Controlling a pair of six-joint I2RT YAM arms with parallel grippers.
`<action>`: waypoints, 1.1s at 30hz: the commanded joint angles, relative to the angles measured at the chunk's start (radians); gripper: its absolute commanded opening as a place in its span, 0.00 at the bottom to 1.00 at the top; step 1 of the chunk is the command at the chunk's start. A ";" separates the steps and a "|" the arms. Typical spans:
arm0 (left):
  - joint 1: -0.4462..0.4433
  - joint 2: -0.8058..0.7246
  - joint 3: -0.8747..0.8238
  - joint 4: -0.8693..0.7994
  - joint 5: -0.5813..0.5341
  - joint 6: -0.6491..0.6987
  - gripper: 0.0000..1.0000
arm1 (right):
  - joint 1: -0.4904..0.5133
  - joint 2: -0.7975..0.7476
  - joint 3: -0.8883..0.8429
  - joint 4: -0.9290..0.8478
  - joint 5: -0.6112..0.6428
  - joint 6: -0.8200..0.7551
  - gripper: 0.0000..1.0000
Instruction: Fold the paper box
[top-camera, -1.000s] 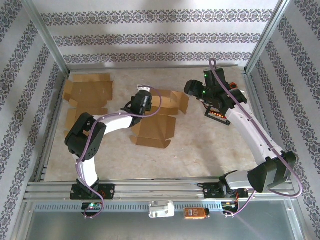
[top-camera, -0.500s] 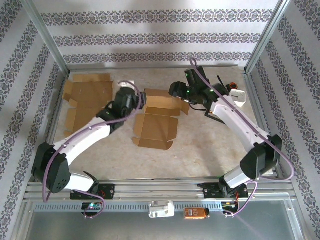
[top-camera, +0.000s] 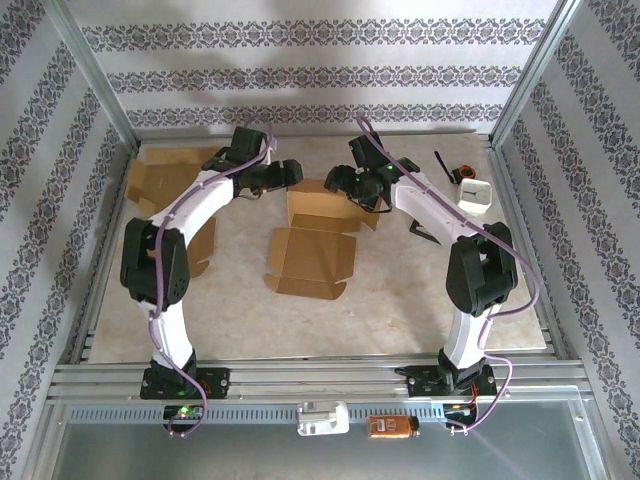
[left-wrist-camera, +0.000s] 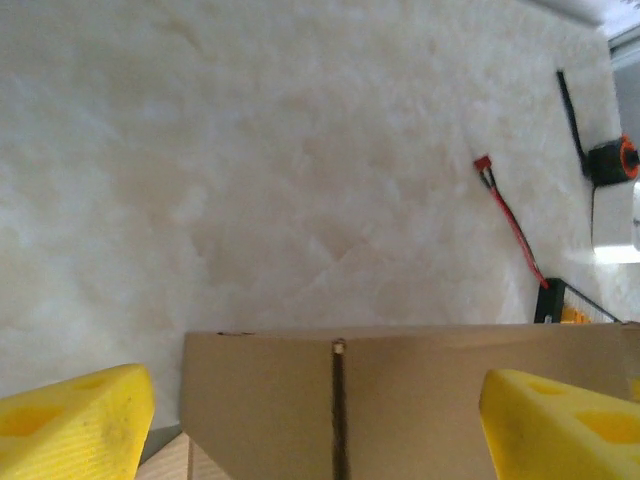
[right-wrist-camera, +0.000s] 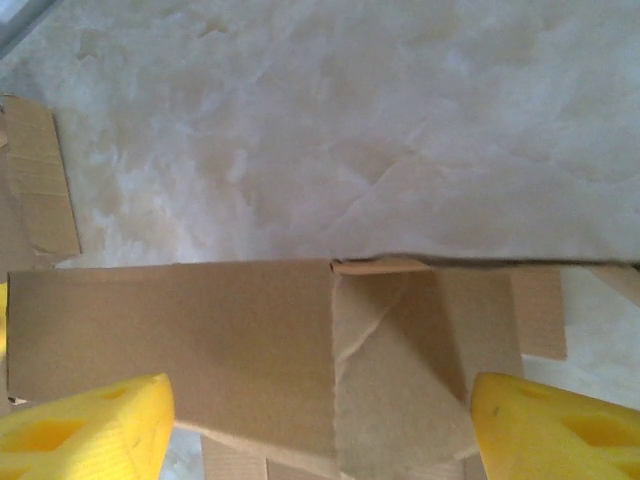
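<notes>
Your left claw (top-camera: 288, 172) has swung off the half-folded brown cardboard box (top-camera: 312, 252) and spread wide, and the right claw (top-camera: 343, 183), also wide, has closed in, so the box lies unheld between them, ready for its next fold.

The left arm (top-camera: 190, 210) and right arm (top-camera: 440, 205) are showing white links and black joints behind the fingers. A purple cable (top-camera: 536, 290) is trailing back from each wrist. The left gripper (left-wrist-camera: 318, 400) and right gripper (right-wrist-camera: 320, 400) are each wearing 2 yellow, wedge-shaped fingers (left-wrist-camera: 75, 420) with shallow hollows.
</notes>
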 joint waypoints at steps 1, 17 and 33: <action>0.003 0.019 0.028 0.013 0.068 0.011 0.89 | -0.010 0.006 -0.014 0.084 -0.062 -0.041 0.78; -0.001 -0.019 -0.191 0.305 0.252 -0.212 0.65 | -0.031 0.048 -0.070 0.202 -0.161 0.013 0.56; -0.018 -0.082 -0.267 0.223 0.099 -0.152 0.62 | -0.044 -0.026 -0.112 0.150 -0.119 -0.024 0.65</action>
